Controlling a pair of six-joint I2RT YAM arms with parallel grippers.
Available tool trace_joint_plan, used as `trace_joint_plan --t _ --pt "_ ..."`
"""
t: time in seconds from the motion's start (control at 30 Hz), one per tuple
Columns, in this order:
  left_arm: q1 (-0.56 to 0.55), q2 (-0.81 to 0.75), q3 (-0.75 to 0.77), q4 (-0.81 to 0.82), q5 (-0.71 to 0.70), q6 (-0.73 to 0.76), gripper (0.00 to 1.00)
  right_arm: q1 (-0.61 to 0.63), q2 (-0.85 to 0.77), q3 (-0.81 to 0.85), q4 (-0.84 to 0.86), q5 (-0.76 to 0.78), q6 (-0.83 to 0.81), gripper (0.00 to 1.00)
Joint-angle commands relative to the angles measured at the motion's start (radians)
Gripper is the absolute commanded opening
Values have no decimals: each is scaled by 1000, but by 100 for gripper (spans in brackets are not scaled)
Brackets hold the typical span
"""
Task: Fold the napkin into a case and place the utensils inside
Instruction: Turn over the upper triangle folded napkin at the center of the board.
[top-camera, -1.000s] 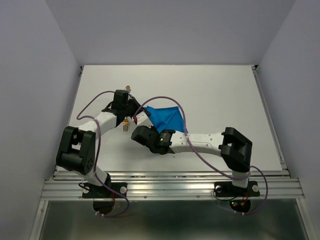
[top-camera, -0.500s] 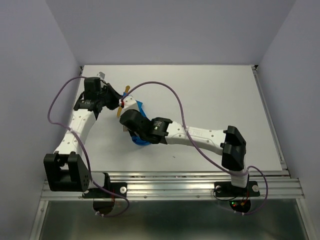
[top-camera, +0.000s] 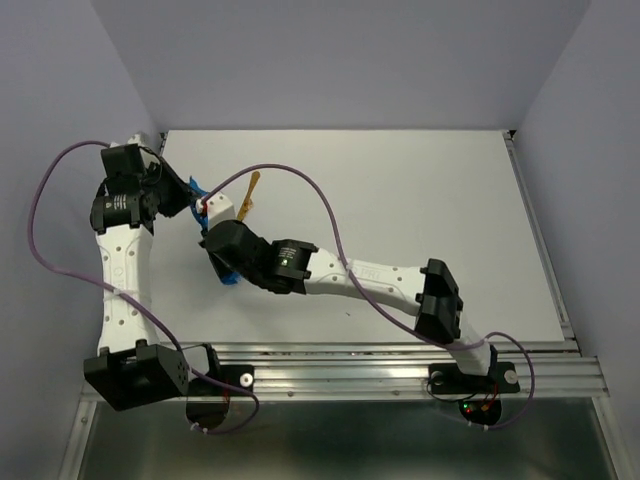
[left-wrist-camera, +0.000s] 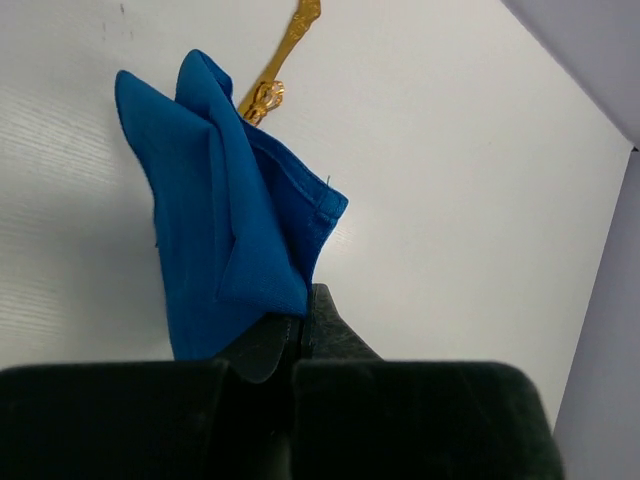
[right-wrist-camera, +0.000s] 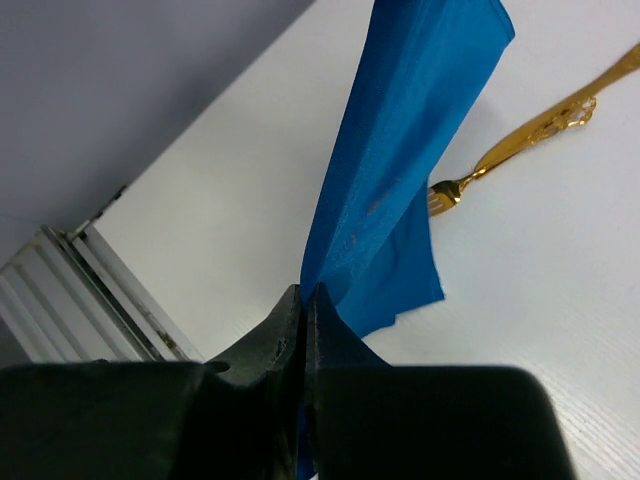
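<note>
The bright blue napkin (left-wrist-camera: 225, 220) hangs stretched between my two grippers, folded over on itself and lifted off the table. My left gripper (left-wrist-camera: 298, 322) is shut on one end of it, and my right gripper (right-wrist-camera: 308, 293) is shut on the other end (right-wrist-camera: 400, 150). In the top view the arms hide most of the cloth; blue bits show by the left gripper (top-camera: 190, 192) and the right gripper (top-camera: 226, 272). A golden fork (right-wrist-camera: 520, 135) and at least one more golden utensil lie flat on the table just beyond the cloth. They show in the top view (top-camera: 248, 195) and in the left wrist view (left-wrist-camera: 275, 85).
The white table (top-camera: 420, 200) stretches to the right of the arms. The left wall is close to the left arm (top-camera: 120, 250). A purple cable (top-camera: 300, 190) arcs over the fork area. A metal rail (top-camera: 350, 375) runs along the near edge.
Both arms have swung to the left and carried the napkin with them toward the table's left side. The utensils now lie uncovered to the right of the cloth.
</note>
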Motion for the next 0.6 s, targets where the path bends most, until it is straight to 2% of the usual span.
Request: trace_joint_plan --t 0.0,0.1,0.23,0.37,0.47,0.57 --pt "-22 -37 92 140 -63 40 0 62 -125 -87 34 -52 17 1" --pt "-77 -26 60 166 -77 20 0 21 -229 -276 97 -27 77 1" --pt "-225 12 31 221 -140 -41 0 -51 -378 -593 197 -31 157 1" --pt "-363 87 22 261 -198 -90 0 -140 -492 -805 224 -53 246 1" --pt "-422 159 2 308 -242 -135 0 -195 -548 -948 231 -50 264 1" --pt "-502 253 3 370 -270 -167 0 -229 -597 -1036 229 -38 281 1"
